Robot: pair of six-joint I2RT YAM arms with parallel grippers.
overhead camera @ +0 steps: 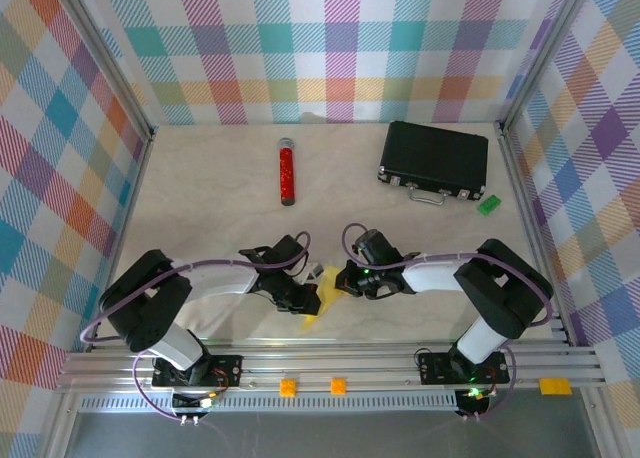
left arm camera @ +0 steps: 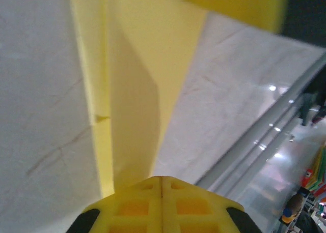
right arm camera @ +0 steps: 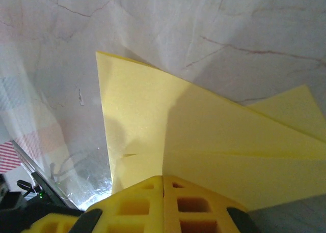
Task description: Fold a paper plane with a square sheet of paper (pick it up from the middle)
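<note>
Mid-fold, I judge: the yellow sheet (right arm camera: 153,121) is pinched from the right only.
My left hand (left arm camera: 162,184) holds nothing and my right hand (right arm camera: 163,183) is closed tight on it; next I must align edges, then crease.

From above we are seeing only slivers of the paper (overhead camera: 326,296); the left gripper (overhead camera: 307,300) and right gripper (overhead camera: 345,281) are covering the rest. In the right wrist view it is running off the right edge. At the top of the left wrist view, a blurred yellow shape (left arm camera: 232,6) is escaping us.
</note>
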